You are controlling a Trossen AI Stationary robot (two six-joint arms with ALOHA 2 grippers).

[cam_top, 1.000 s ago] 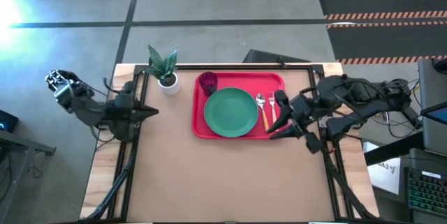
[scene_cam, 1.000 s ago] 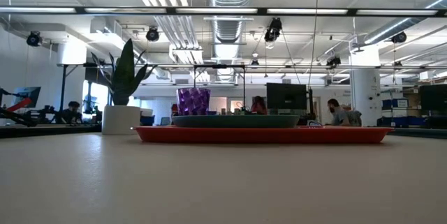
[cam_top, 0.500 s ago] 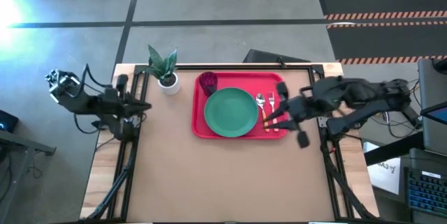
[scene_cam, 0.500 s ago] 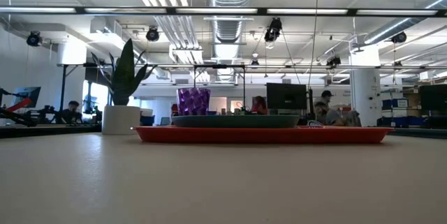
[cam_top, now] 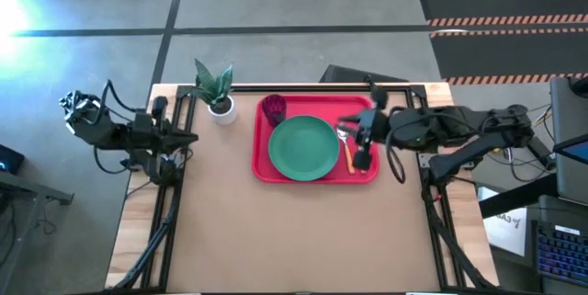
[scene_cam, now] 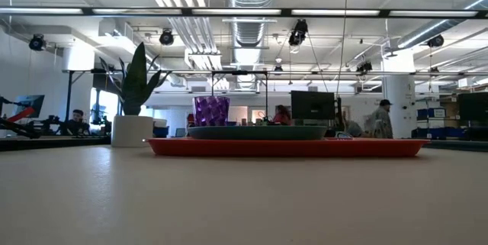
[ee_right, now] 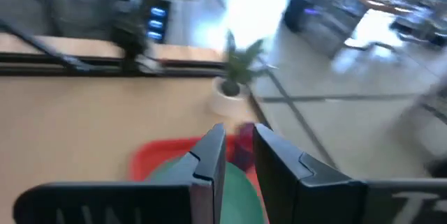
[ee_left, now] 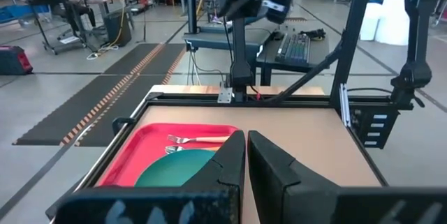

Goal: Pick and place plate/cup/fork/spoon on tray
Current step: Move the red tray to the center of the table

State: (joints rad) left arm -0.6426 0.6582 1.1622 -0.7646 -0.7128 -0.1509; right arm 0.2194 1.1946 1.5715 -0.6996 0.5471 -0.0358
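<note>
Tableware sat on the tray; right gripper hovered above the fork (jaws nearly together); withdrawing straight up seemed safest. Left gripper waited, jaws nearly together.

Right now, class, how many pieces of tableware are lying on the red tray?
4. The plate sits mid-tray, the cup in the far corner nearest the plant, the spoon beside the plate, and the fork past it, mostly hidden under the right gripper.
</note>
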